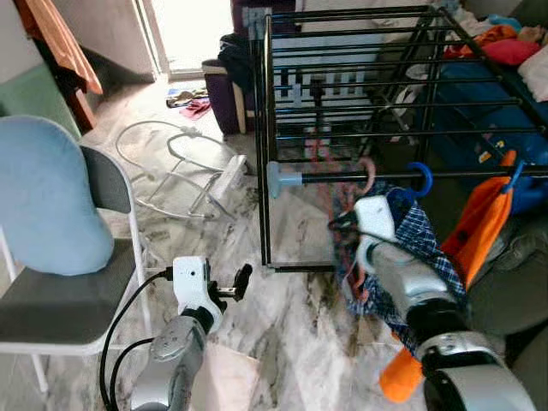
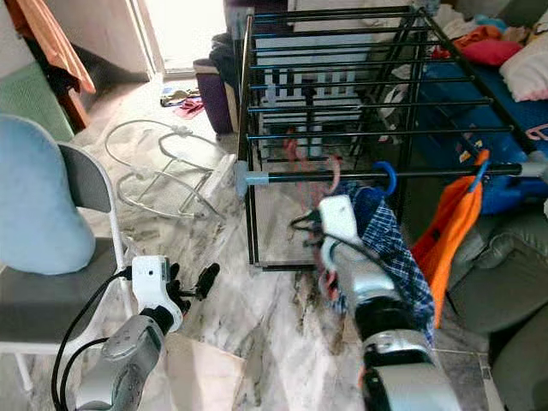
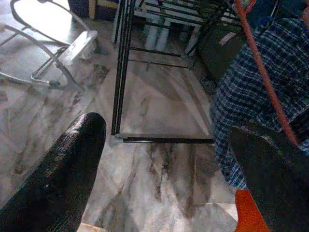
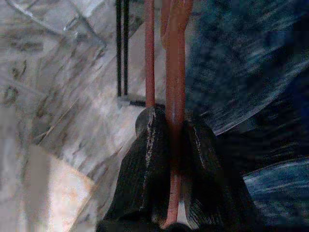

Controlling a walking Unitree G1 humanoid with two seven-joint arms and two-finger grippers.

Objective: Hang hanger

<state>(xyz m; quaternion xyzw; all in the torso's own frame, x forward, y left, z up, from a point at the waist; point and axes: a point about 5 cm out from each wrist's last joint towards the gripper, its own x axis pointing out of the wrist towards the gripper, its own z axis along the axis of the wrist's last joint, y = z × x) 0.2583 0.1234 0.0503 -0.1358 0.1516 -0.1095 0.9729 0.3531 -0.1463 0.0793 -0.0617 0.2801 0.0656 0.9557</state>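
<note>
A black drying rack [image 1: 360,94] stands ahead, with a front rail [image 1: 334,178] capped in pale blue. My right gripper [image 1: 345,226] is shut on a thin pink-red hanger [image 4: 175,72], whose stem runs between the fingers [image 4: 147,159]. The hanger's hook [image 1: 369,174] curves at the front rail; it is blurred, so I cannot tell if it rests on it. Just right of it a blue hanger [image 1: 421,178] carries a blue plaid shirt [image 1: 424,248]. My left gripper [image 1: 239,282] is high over the marble floor, open and holding nothing, its fingers [image 3: 72,164] wide apart.
An orange garment [image 1: 479,227] hangs at the rail's right end. A grey folding chair [image 1: 77,308] with a blue cushion [image 1: 43,205] stands at left. A white wire frame [image 1: 184,167] lies on the floor. Clothes are piled on furniture at right [image 1: 505,51].
</note>
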